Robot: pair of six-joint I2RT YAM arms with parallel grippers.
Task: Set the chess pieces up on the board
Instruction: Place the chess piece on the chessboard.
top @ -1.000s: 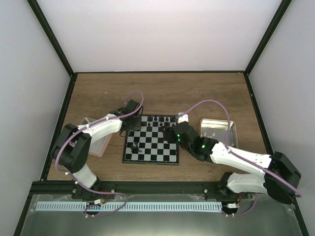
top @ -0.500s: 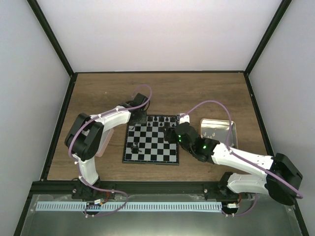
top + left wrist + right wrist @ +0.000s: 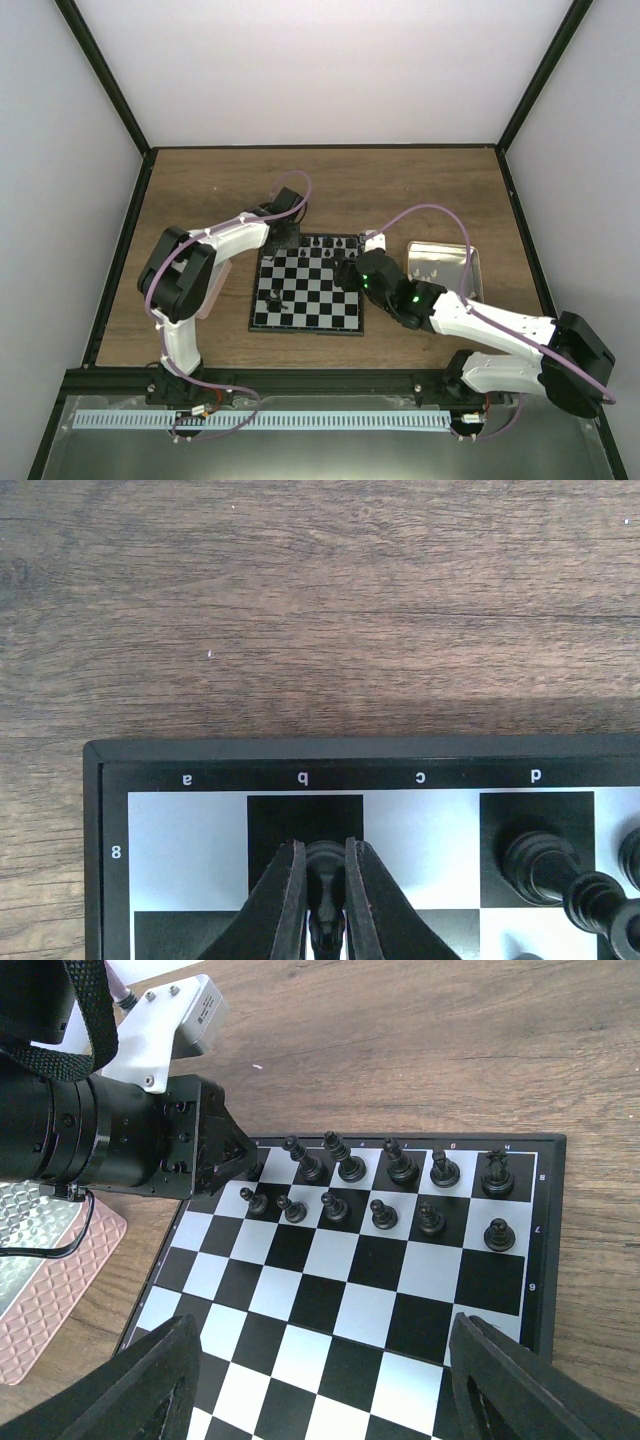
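Note:
The board [image 3: 310, 302] lies at the table's middle, also in the right wrist view [image 3: 350, 1295] and the left wrist view [image 3: 300, 752]. Black chess pieces [image 3: 330, 246] fill most of its two far rows [image 3: 350, 1170]. Several black pieces stand near the board's near left. My left gripper [image 3: 291, 233] is at the far left corner, shut on a black piece [image 3: 325, 865] over square b8. More black pieces [image 3: 540, 865] stand to its right. My right gripper [image 3: 350, 272] is wide open and empty above the board's right side [image 3: 320, 1380].
A pink tray [image 3: 212, 292] lies left of the board, partly under the left arm, and shows in the right wrist view [image 3: 60, 1280]. A metal tray [image 3: 445, 265] with small pieces lies right of the board. Bare wood stretches beyond the board's far edge.
The left arm has moved a little at the board's far left corner. The right arm has barely moved.

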